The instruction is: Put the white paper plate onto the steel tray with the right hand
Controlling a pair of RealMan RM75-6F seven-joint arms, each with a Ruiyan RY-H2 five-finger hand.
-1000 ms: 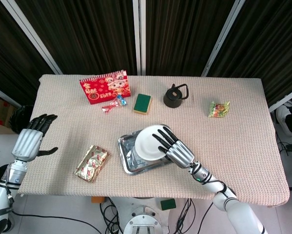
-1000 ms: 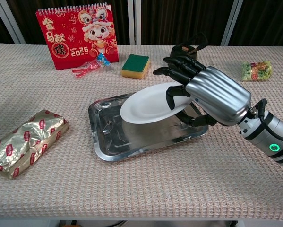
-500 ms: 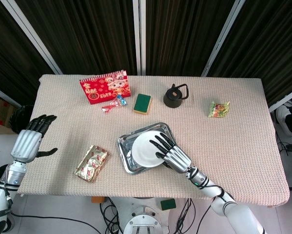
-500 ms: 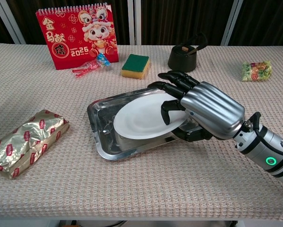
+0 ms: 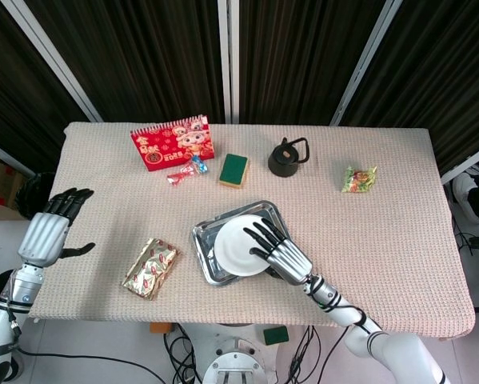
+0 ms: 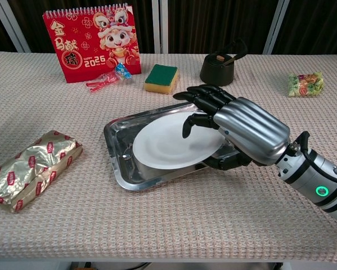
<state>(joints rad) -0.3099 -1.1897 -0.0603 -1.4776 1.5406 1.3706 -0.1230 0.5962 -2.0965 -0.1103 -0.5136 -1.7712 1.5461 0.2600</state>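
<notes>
Beige woven tablecloth carries the shiny rectangular steel tray [image 6: 123,174], where the right hand [image 6: 244,132] releases the round white paper plate [image 6: 168,147], to set it flat.

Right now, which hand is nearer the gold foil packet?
Left. The left hand hovers open off the table's left edge, just left of the gold foil packet. The right hand is farther right, releasing the white paper plate onto the steel tray.
</notes>
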